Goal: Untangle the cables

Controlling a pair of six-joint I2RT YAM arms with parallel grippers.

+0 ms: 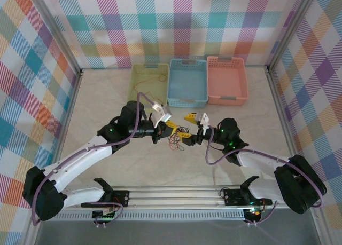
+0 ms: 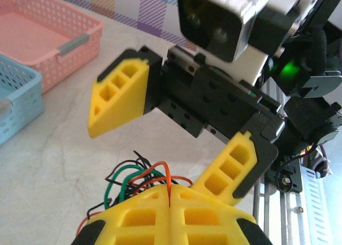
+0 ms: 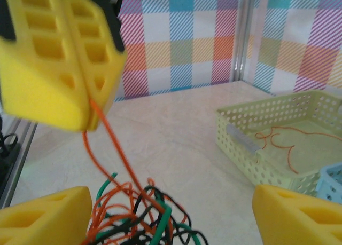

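Observation:
The cables (image 1: 175, 143) hang as a small tangle of orange, green and black wires above the table between the two arms. My left gripper (image 2: 170, 196) is shut on one orange cable (image 3: 109, 138), which runs taut from its pads down into the bundle (image 3: 144, 218). In the top view the left gripper (image 1: 172, 129) hovers just above the tangle. My right gripper (image 3: 171, 218) is open, its yellow fingers (image 3: 45, 218) spread wide on either side of the bundle, nothing between them. It faces the left gripper (image 3: 80, 69) at close range.
Three baskets stand in a row at the back: green (image 1: 134, 85) with a loose orange cable (image 3: 283, 141) inside, blue (image 1: 187, 62), pink (image 1: 226, 60). Checked walls enclose the table. The arms' rail runs along the near edge.

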